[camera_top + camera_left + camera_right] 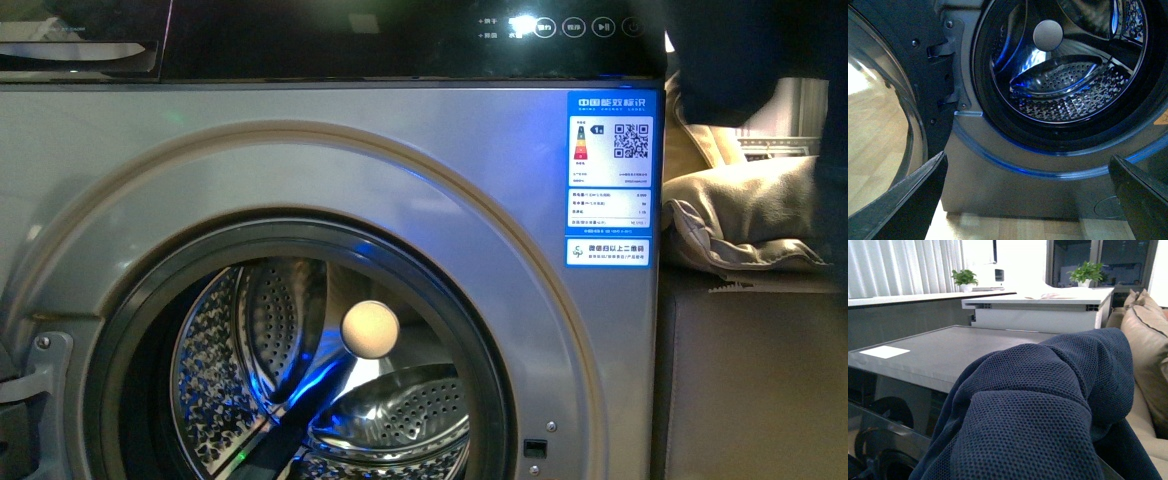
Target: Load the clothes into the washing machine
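The washing machine fills the front view, its porthole open onto the perforated steel drum. The clothes, a dark blue mesh-textured garment, bulge across the right wrist view. My right gripper is shut on them, its fingers hidden under the fabric. In the front view the clothes hang dark at the top right, beside the machine's upper corner. My left gripper is open and empty, low in front of the machine's base, below the drum. Its fingers stand wide apart.
The open porthole door swings out beside the left gripper, above a wooden floor. Beige cushions lie right of the machine on a grey-brown cabinet. A grey flat top and more cushions flank the clothes.
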